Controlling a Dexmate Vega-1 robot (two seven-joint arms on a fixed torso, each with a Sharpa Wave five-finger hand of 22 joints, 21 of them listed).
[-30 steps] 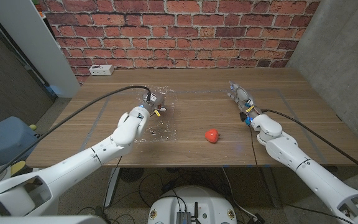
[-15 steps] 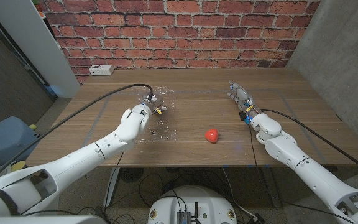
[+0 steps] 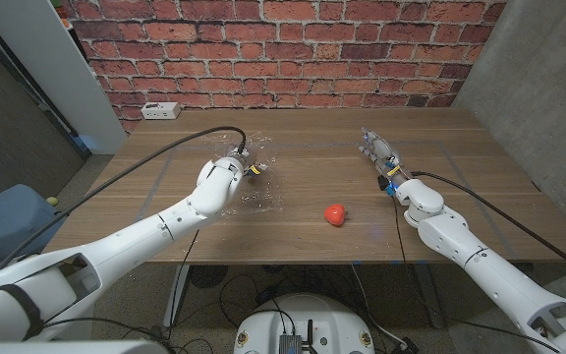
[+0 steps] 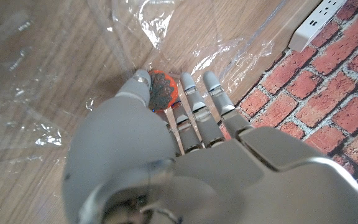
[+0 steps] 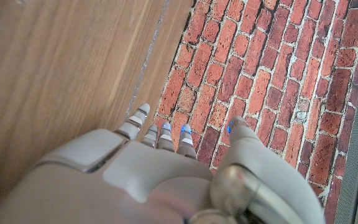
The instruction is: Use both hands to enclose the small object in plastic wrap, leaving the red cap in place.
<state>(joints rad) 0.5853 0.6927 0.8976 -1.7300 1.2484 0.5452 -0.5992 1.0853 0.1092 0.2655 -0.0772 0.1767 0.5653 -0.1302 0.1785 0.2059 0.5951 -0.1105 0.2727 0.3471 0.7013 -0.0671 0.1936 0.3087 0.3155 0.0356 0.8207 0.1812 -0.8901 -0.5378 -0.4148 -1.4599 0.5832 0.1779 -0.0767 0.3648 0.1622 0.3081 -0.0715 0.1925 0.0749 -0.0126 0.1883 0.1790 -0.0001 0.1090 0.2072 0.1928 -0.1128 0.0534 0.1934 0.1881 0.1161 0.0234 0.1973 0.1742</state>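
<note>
A sheet of clear plastic wrap (image 3: pixel 251 202) lies crumpled on the table's left half. My left hand (image 3: pixel 226 173) is over its far part. In the left wrist view the small orange-and-grey object (image 4: pixel 163 91) sits on the plastic wrap (image 4: pixel 36 93), pinched between the thumb and fingers of my left hand (image 4: pixel 166 143). The red cap (image 3: pixel 335 213) stands alone on bare wood near the table's middle, well apart from both hands. My right hand (image 3: pixel 382 157) stays at the right with its fingers (image 5: pixel 160 134) stretched out, holding nothing.
A white power strip (image 3: pixel 159 110) lies at the table's far left edge, also seen as a power strip (image 4: pixel 319 22) against the brick wall (image 3: pixel 283 49). Black cables run along both arms. Bare wood lies between the cap and my right hand.
My left hand and forearm have shifted a little toward the far side over the wrap. The right hand and the red cap have not moved.
</note>
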